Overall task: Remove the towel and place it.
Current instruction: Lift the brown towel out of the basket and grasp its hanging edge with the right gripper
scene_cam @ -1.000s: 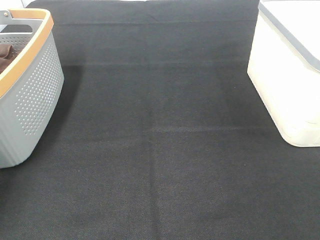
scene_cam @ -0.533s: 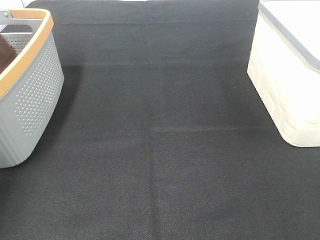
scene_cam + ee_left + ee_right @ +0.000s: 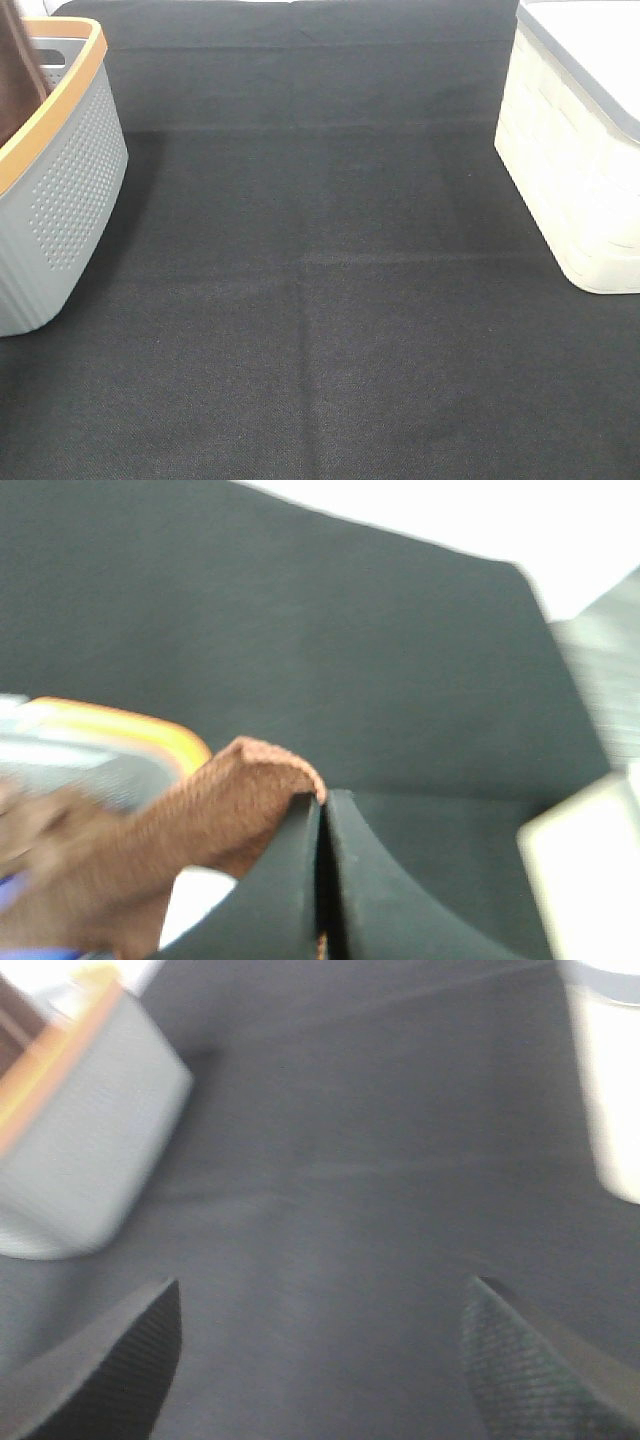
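Reddish-brown towel pinched in closed left pincer, above grey basket, right pincer spread wide, empty

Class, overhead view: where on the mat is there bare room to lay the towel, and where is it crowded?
The whole middle of the black mat is bare, from the grey basket on the left to the white lidded box on the right. Crowded only at the basket, where the towel hangs.

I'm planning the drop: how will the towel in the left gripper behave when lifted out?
Likely floppy: the towel folds over the shut left gripper and hangs into the basket. Probably light, held by a fingertip pinch; its nubby weave should resist slipping. It may land crumpled.
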You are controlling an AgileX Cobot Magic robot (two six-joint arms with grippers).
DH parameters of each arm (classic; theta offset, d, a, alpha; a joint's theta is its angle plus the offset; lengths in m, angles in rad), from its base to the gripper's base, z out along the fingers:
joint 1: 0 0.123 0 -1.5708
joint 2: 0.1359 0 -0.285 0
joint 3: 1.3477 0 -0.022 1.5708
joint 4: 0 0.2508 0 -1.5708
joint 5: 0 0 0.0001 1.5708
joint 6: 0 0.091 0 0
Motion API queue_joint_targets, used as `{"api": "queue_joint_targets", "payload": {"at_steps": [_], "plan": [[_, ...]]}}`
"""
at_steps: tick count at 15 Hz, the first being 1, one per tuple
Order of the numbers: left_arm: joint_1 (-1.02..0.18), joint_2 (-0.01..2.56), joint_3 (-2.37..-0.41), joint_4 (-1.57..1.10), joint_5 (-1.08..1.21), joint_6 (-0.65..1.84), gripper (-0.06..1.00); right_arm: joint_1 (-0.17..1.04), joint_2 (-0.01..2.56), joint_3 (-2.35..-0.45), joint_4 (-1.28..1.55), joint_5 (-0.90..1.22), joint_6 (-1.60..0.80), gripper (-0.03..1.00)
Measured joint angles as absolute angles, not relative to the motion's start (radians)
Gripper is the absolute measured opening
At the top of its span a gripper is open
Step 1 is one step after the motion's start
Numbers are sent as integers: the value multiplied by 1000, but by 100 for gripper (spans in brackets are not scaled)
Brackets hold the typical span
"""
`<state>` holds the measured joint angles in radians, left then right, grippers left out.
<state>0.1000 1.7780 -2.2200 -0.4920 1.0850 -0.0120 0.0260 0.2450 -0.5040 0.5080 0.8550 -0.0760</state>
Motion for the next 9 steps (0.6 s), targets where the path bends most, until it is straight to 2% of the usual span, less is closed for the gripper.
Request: {"api": "queue_joint_targets", "payload": {"at_steps": [4,7,9], "plan": [[15,1738,-2220,-588,1014,44,0,26,522,-533,864,754,-482,73],[-91,1737,-2220,-591,951,49,0,26,728,-639,1110,788,-814,73],[-176,1737,-2220,-593,886,71,0,26,835,-727,1171,822,-939,73]]}}
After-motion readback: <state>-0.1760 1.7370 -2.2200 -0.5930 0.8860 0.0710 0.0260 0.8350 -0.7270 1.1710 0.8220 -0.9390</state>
